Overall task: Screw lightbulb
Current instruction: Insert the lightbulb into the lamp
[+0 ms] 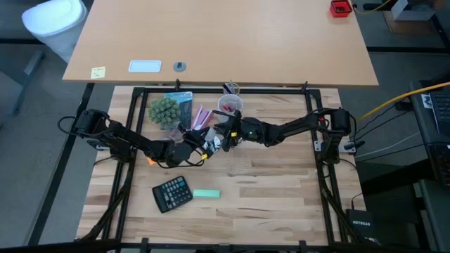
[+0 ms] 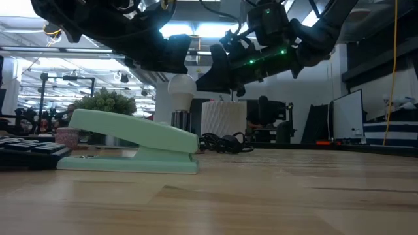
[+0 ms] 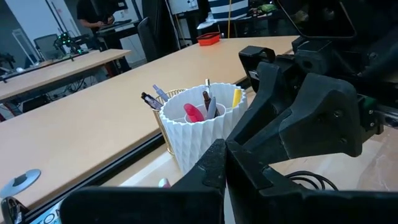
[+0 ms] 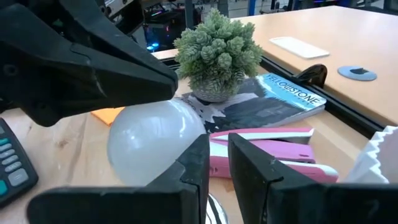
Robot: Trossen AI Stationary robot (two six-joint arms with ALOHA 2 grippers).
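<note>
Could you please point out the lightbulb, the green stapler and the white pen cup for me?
lightbulb [image 4: 155, 143], right wrist view, on the rounded pale glass dome.
green stapler [image 2: 134, 134], low view, on its sloping top arm.
white pen cup [image 3: 199, 134], left wrist view, on the ribbed outer wall.

A mint-green stapler [image 2: 130, 147] lies in front, the lightbulb [image 2: 182, 91] upright behind it under dark arms

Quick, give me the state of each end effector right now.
Left end effector: shut, holding nothing that shows, just beside the lightbulb.
Right end effector: nearly closed, fingers against the lightbulb; a real grip cannot be told.
</note>
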